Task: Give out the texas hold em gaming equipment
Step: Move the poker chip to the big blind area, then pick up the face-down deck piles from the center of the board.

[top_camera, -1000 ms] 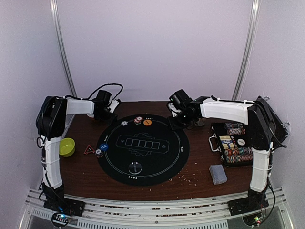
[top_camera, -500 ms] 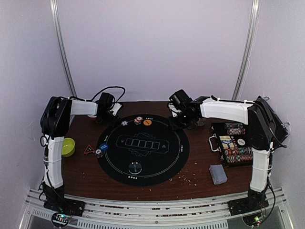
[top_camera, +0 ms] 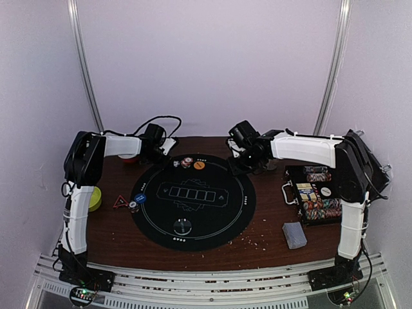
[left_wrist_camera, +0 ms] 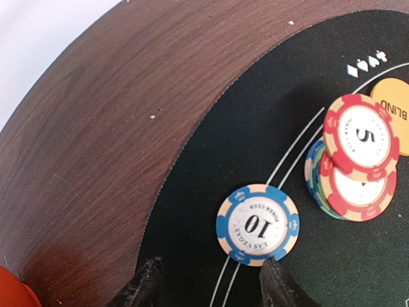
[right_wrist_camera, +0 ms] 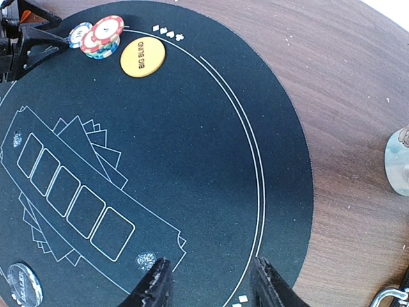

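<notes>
Black mat [left_wrist_camera: 255, 128] — orange disc [left_wrist_camera: 395, 96] cropped, chip stack [left_wrist_camera: 358, 192] overlapped.

Mat [right_wrist_camera: 192, 160]: black, white line markings, five card outlines. Table [left_wrist_camera: 96, 128]: dark brown wood grain. Chip marked 10 [left_wrist_camera: 257, 225]: blue and cream striped rim, white centre. Chip marked 5 [left_wrist_camera: 361, 137]: red and cream rim, white centre. Disc [right_wrist_camera: 142, 57]: orange, dark lettering. Deck [top_camera: 295, 235]: grey-blue. Bowl [top_camera: 95, 198]: yellow-green. Triangle [top_camera: 120, 202]: red.
</notes>
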You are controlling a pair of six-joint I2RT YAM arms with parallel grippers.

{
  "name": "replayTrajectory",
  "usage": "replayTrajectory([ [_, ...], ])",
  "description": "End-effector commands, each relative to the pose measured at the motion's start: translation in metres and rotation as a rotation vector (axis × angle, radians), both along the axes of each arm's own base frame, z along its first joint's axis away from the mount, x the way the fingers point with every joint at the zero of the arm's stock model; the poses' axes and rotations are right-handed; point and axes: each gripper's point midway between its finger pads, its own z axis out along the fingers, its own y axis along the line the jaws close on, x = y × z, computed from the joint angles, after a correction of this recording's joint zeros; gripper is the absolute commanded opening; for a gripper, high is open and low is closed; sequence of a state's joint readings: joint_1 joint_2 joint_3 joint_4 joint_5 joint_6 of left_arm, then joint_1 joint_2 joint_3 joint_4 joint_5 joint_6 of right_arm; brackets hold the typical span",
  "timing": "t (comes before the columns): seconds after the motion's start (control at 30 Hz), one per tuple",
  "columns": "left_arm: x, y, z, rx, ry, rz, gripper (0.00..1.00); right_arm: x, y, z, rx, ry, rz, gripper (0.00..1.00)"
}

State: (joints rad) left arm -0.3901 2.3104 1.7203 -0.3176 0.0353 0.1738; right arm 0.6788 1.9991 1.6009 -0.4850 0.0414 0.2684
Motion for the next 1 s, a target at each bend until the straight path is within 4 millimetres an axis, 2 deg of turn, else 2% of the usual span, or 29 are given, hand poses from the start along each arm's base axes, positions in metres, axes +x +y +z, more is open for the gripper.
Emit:
replayTrajectory([
  [0.0, -0.009, 0.0, -0.004, 0.035, 0.026, -0.009, 0.55, -0.001, -0.008, 0.029, 0.011, -0.047, -0.016, 0.44],
  [0.17, -0.011, 0.01, 0.048, 0.027, -0.057, 0.032, 0.55, -0.002, -0.012, 0.051, 0.028, -0.082, -0.02, 0.45],
  [0.27, -0.022, 0.017, 0.083, 0.008, -0.101, 0.054, 0.55, -0.008, -0.014, 0.065, 0.037, -0.087, -0.011, 0.46],
  [0.33, -0.035, 0.025, 0.099, -0.002, -0.116, 0.076, 0.55, -0.014, -0.018, 0.071, 0.028, -0.078, -0.002, 0.47],
  [0.37, -0.043, 0.029, 0.117, -0.018, -0.143, 0.089, 0.55, -0.017, -0.022, 0.073, 0.019, -0.073, -0.004, 0.48],
  [0.4, -0.051, 0.033, 0.124, -0.029, -0.152, 0.099, 0.55, -0.021, -0.026, 0.075, 0.009, -0.069, -0.009, 0.48],
  [0.5, -0.077, 0.043, 0.155, -0.078, -0.195, 0.117, 0.56, -0.039, -0.038, 0.076, -0.009, -0.017, -0.007, 0.54],
  [0.63, -0.112, 0.062, 0.17, -0.088, -0.208, 0.153, 0.62, -0.075, -0.043, 0.076, 0.004, 0.132, 0.03, 0.62],
  [0.7, -0.126, 0.072, 0.177, -0.079, -0.199, 0.181, 0.64, -0.094, -0.061, 0.067, -0.058, 0.209, -0.002, 0.65],
  [0.83, -0.155, 0.082, 0.191, -0.114, -0.199, 0.196, 0.69, -0.121, -0.111, 0.051, -0.215, 0.251, -0.126, 0.68],
  [0.97, -0.18, 0.089, 0.202, -0.153, -0.215, 0.191, 0.72, -0.149, -0.141, 0.042, -0.29, 0.306, -0.185, 0.73],
])
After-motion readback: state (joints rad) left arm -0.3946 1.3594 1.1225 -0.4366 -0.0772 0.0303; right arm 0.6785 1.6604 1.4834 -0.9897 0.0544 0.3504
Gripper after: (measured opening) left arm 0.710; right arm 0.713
